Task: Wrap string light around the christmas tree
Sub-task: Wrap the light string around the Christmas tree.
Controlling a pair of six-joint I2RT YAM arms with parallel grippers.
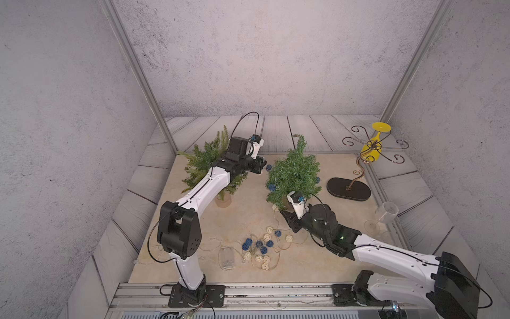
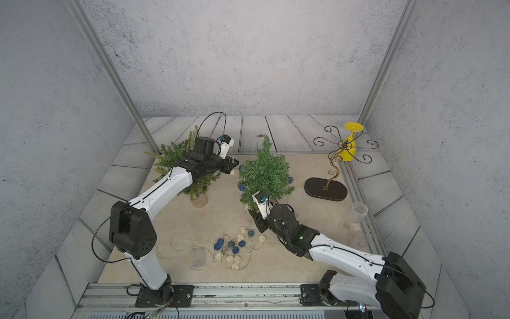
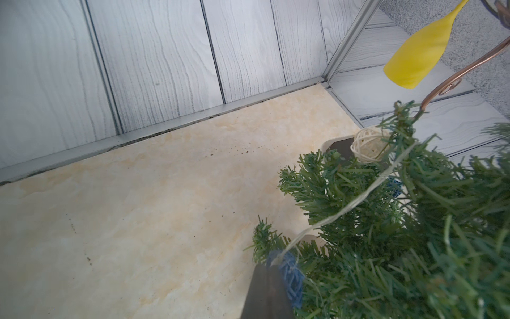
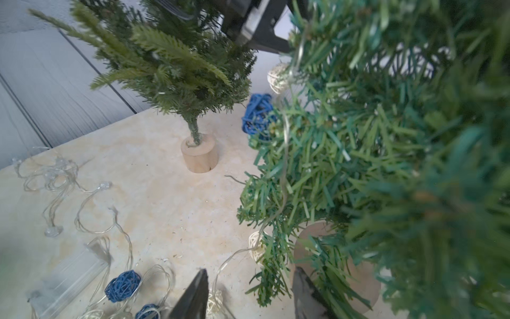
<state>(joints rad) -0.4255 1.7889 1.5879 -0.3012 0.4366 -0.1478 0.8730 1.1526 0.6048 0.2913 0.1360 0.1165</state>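
L end effector (image 1: pixel 263 165): clamped on lights (image 1: pixel 269 243), by tree (image 1: pixel 294 171).
R end effector (image 4: pixel 251 272): jaws apart, nothing held, at tree foot.
Tabletop (image 1: pixel 234 221): rest of lights heaped.

The tree (image 1: pixel 294 172), small and green, stands upright on a round wooden base (image 4: pixel 306 240) in the table's (image 1: pixel 242 210) back half, right of centre. The string light (image 1: pixel 262 247), thin wire with blue and cream balls (image 1: pixel 269 243), partly drapes its branches. The rest lies heaped near the front edge.
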